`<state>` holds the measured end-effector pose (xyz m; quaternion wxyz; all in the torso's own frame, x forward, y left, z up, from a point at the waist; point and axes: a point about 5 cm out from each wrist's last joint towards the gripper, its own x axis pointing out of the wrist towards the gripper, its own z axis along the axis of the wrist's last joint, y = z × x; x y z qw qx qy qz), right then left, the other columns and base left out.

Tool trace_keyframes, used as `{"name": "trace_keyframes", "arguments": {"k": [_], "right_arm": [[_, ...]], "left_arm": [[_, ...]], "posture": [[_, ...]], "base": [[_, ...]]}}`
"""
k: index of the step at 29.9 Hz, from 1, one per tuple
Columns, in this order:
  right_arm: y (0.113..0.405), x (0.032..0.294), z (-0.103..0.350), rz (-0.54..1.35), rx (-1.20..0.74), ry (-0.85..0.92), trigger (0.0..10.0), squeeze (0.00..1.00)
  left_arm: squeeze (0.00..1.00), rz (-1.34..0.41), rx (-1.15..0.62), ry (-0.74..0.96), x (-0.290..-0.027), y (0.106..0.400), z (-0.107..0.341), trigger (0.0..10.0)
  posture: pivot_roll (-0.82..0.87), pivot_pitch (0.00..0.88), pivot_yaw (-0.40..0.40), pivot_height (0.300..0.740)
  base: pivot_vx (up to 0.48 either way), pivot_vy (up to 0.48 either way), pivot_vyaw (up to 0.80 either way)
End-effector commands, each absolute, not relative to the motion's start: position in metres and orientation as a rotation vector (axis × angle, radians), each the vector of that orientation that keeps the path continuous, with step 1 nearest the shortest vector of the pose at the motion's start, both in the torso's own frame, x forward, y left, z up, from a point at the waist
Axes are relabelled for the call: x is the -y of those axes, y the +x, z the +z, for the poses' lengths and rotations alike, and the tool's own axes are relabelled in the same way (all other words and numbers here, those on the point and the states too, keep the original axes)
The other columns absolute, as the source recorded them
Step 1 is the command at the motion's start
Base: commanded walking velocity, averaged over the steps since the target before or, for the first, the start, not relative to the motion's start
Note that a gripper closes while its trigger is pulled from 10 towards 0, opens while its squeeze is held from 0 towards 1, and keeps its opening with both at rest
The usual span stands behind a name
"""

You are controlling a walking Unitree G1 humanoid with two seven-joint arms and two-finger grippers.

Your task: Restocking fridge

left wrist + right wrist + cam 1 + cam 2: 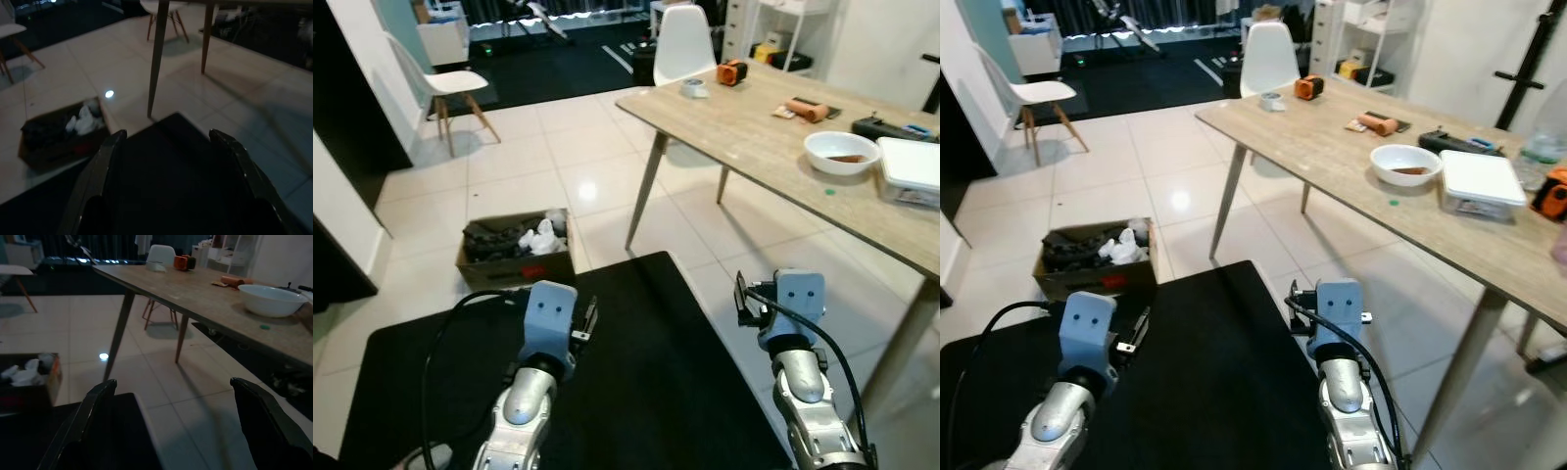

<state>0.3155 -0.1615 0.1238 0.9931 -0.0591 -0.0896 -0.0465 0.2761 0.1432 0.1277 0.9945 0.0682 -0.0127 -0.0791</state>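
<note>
Both silver arms reach forward over a black rectangular floor mat (pixel 636 333) on pale glossy tiles. The left pincer (pixel 168 147) hangs above the mat with its two black fingers spread wide and nothing between them; the right pincer (pixel 176 396) hovers near the mat's right edge, likewise wide and empty.

To the right runs a long light-wood table (pixel 754 127) on slanted legs, its near edge just beside the right arm. Between the table's nearest leg and the mat's far corner lies a strip of open tile. Just beyond the mat's far left edge sits an open brown cardboard box (pixel 514 250) stuffed with dark and white crumpled material. Farther off, well apart, a white moulded chair with wooden legs (pixel 445 83) stands on bare floor.

On the table rest a white round bowl (pixel 842 152), a white lidded plastic container (pixel 911 166) just beside it, and an orange-and-black tape measure (pixel 731 71) near the far end.

The right eye view adds a second orange object (pixel 1552 191) at the table's right margin. The wrist views are dim, showing the table's top and legs. No fridge can be made out.
</note>
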Motion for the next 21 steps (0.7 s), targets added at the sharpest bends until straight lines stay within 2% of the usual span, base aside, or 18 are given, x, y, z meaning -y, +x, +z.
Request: {"name": "trace_keyframes", "arguments": {"k": [1, 9, 21], "right_arm": [[0.315, 0.162, 0.126, -0.103, 0.176, -0.096, 10.0, 0.0], [0.314, 0.173, 0.125, -0.137, 0.155, -0.093, 10.0, 0.0], [0.314, 0.174, 0.125, -0.144, 0.141, -0.087, 10.0, 0.0]], "left_arm": [[0.0, -0.148, 0.01, 0.133, -0.148, 0.274, 0.126, 10.0], [0.0, -0.148, 0.0, 0.126, -0.147, 0.274, 0.126, 10.0], [0.0, -0.149, -0.005, 0.12, -0.146, 0.273, 0.127, 10.0]], "posture": [[-0.04, 0.079, 0.036, 0.74], [-0.04, 0.078, 0.037, 0.74], [-0.04, 0.083, 0.037, 0.74]], "base": [[0.379, 0.0, -0.41], [0.378, 0.0, -0.73], [0.396, 0.0, -0.78]]}}
